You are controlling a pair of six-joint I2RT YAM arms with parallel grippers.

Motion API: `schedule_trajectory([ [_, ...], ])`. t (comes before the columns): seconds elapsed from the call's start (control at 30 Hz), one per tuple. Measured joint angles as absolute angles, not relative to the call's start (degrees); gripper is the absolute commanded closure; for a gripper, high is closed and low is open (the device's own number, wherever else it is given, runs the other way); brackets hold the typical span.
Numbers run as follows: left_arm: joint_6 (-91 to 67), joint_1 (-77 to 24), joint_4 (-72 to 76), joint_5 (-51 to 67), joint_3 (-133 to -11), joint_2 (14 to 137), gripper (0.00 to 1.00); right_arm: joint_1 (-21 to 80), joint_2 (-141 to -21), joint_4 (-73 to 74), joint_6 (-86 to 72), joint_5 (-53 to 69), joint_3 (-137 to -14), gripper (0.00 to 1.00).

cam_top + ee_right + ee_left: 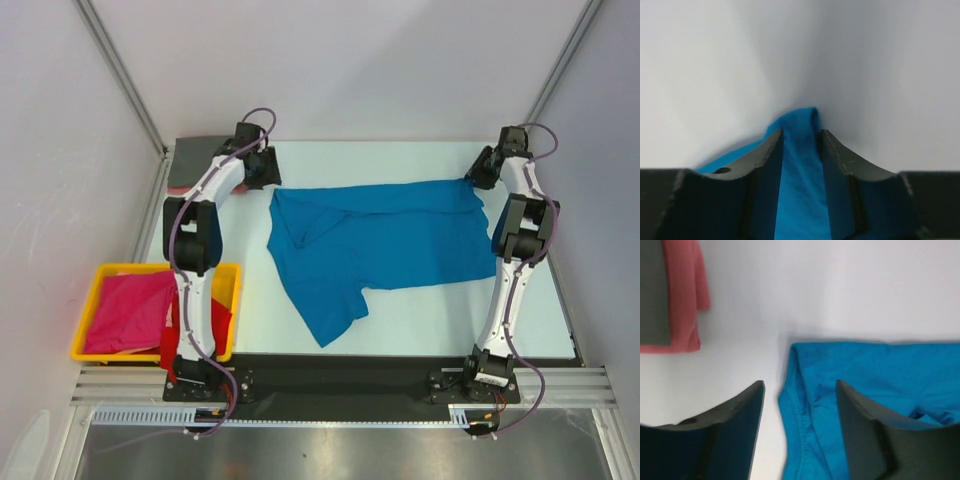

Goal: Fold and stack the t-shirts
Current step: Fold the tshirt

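Top external view: five t-shirts, one bin, two arms.

- One bright blue t-shirt (400, 245) lies partly spread at the centre of the frame.
- One dark grey t-shirt (195, 160) lies folded on one salmon pink t-shirt (685, 295). This stack is at the upper left of the frame.
- One magenta t-shirt (125, 312) and one red t-shirt (222, 325) lie in the yellow bin (100, 270) at lower left.

Surface: a pale table (420, 320). Plain white walls (350, 70) enclose it.

Left wrist view: the left gripper (800, 385) is spread wide above the left edge of the bright blue t-shirt. The hem lies between the fingers. Contact with the cloth cannot be confirmed, as the close view is soft.

Right wrist view: the right gripper (801, 132) is drawn in narrow at the upper right corner of the same shirt. A bunched ridge of blue cloth fills the gap, loose between the fingers.
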State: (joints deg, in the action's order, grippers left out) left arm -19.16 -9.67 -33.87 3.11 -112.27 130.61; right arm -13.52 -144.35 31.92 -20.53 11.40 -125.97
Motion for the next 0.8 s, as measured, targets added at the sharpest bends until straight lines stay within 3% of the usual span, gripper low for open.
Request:
schedule_trajectory([
  [0.07, -19.14, -9.54, -34.39, 2.04, -111.85, 130.32, 0.16, -14.13, -143.57, 33.69, -21.06, 9.74, -125.32, 0.57],
  [0.17, -19.40, -9.45, -35.35, 0.21, -108.42, 128.57, 0.14, -16.53, -141.23, 36.36, -20.95, 7.29, -122.83, 0.57],
  [0.3, -19.57, -9.69, -36.07, -0.12, -100.92, 123.22, 0.19, -19.40, -136.40, 39.59, -19.59, 3.18, -118.72, 0.57],
  [0.43, -20.75, -10.37, -35.35, 3.14, -95.59, 117.16, 0.35, -18.79, -128.95, 40.23, -18.96, 1.48, -111.28, 0.62],
  [0.57, -23.22, -11.33, -31.55, 10.11, -88.18, 111.39, 0.43, -15.88, -123.90, 39.18, -19.07, 2.70, -105.06, 0.64],
  [0.8, -25.67, -11.90, -29.36, 17.39, -85.08, 113.58, 0.46, -13.54, -123.42, 36.64, -20.69, 5.43, -98.43, 0.76],
])
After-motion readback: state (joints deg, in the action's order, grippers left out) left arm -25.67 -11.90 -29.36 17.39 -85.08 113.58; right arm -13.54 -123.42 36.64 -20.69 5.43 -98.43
